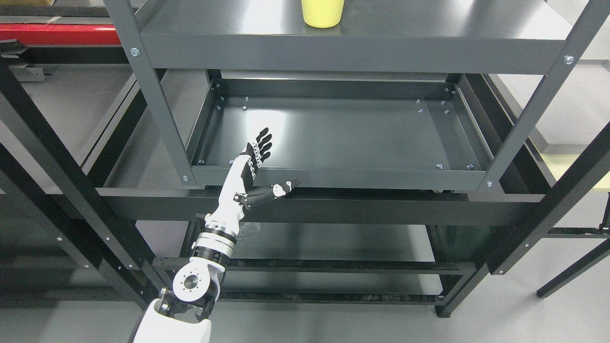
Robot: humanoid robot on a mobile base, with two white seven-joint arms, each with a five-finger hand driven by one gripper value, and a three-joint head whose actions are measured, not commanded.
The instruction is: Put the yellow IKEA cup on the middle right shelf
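The yellow cup (322, 13) stands on the upper shelf (429, 47) near its front edge, well above the open, empty left hand (259, 159), so a careless upward reach could topple it.

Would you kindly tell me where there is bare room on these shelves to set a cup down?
The lower shelf is bare from the left hand at its front-left rim across to its right wall. The upper shelf is bare either side of the yellow cup.
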